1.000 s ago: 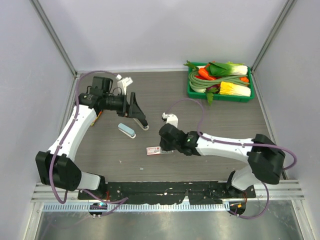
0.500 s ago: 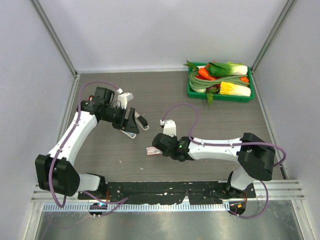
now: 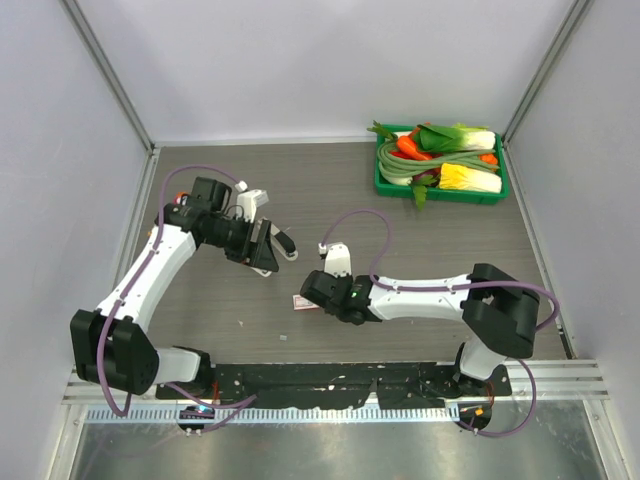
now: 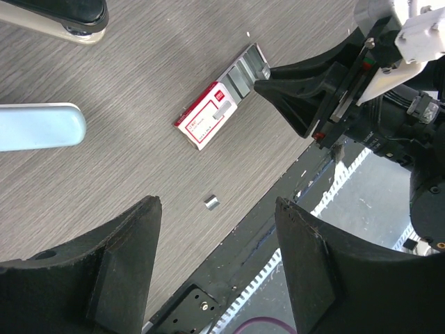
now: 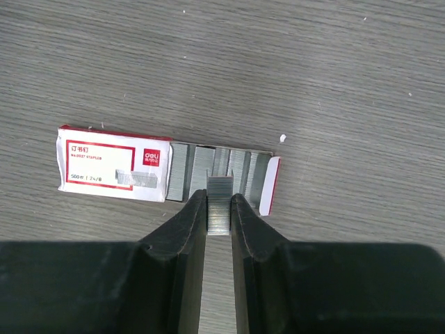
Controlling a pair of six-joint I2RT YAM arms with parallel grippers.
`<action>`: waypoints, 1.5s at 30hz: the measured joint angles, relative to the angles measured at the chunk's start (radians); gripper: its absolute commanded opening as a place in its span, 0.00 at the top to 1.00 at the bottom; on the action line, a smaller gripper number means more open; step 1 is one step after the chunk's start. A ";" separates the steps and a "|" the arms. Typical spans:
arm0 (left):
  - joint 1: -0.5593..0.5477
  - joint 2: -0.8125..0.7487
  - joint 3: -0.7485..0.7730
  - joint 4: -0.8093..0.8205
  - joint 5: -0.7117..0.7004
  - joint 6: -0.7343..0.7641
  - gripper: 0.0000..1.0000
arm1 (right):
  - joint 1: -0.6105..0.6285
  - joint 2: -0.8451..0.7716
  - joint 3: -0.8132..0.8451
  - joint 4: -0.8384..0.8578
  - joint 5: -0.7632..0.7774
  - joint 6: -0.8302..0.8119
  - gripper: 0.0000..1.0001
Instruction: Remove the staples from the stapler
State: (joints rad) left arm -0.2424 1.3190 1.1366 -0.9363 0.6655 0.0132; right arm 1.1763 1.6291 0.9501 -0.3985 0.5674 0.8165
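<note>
Much of the small pale blue oblong stapler (image 4: 38,126) was cut off by the left edge of the left wrist view, where it lay flat on the grey wood-grain counter (image 5: 313,69) near the left end effector (image 4: 215,209). From overhead it was hidden under that end effector. A dark-and-cream shape in the top left corner of the left wrist view was too cropped to identify. The left end effector hung with its two fingers spread wide and nothing between them. The right end effector (image 5: 219,196) had its fingers drawn in narrowly on one thin silvery-grey strip of staples (image 5: 220,217). This strip sat at the edge of the inner tray (image 5: 250,170) protruding from one small pink-and-white printed cardboard box (image 5: 111,169). That tray held several more strips side by side, too tightly packed to count. One tiny loose silvery fragment (image 4: 211,202) lay on the counter near the box. One green plastic crate of vegetables (image 3: 460,197) sat at the far right corner, well apart.
</note>
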 measured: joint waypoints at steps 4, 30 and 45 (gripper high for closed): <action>-0.008 0.000 0.000 0.000 0.000 0.000 0.30 | 0.000 0.018 0.013 -0.003 0.000 0.000 0.88; -0.018 -0.021 0.000 0.000 0.001 -0.001 0.30 | 0.000 0.051 0.035 -0.022 -0.004 0.000 0.77; -0.018 -0.028 0.000 0.000 0.009 0.000 0.30 | 0.000 0.055 0.039 -0.026 -0.005 0.000 0.71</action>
State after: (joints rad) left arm -0.2607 1.2907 1.1362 -0.9367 0.6743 0.0128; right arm 1.1759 1.6844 0.9894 -0.4244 0.5629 0.8165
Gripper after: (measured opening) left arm 0.700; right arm 0.287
